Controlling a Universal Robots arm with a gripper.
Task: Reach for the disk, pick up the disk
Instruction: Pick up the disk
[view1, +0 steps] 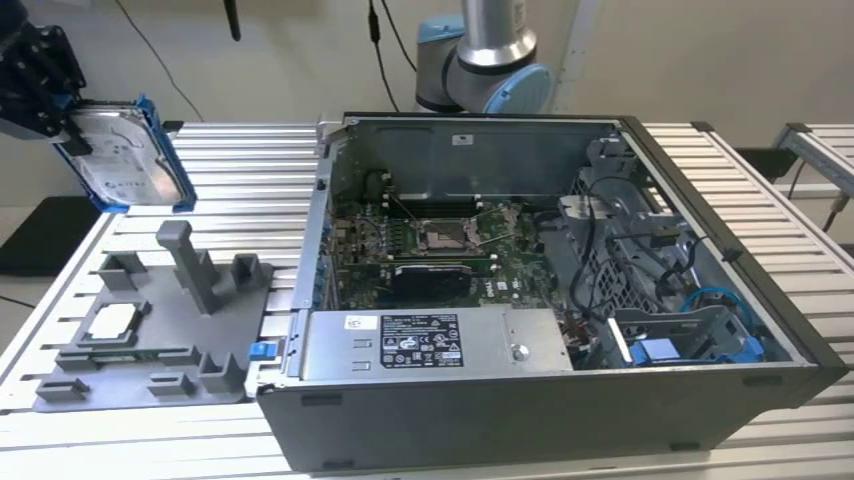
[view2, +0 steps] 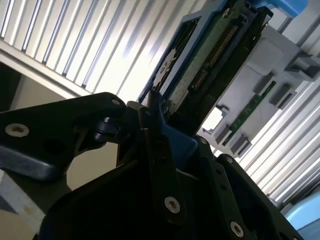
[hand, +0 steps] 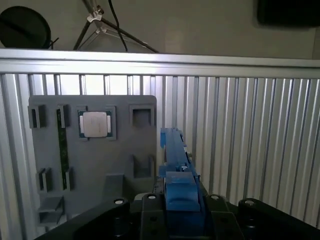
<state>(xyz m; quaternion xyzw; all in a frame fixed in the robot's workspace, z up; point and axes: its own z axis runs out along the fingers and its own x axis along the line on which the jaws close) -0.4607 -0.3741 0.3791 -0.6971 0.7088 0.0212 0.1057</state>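
Observation:
The disk (view1: 123, 152), a silver-grey drive in a bright blue bracket, hangs in the air at the exterior view's upper left, tilted on edge above the slatted table. My black gripper (view1: 70, 128) is shut on its edge. In the first wrist view the disk (hand: 174, 155) appears edge-on, running away from my gripper (hand: 178, 202), with the blue bracket clamped between the fingers. In the second wrist view the disk (view2: 202, 62) shows its green board side and connector, and my gripper (view2: 167, 137) grips its blue end.
Below the disk lies a grey holder plate (view1: 200, 340) with upright posts and a small square chip (view1: 114, 318). An open computer case (view1: 747, 300) takes up the middle and right, with a long grey box (view1: 427, 345) at its front. The arm's base (view1: 483, 60) stands behind.

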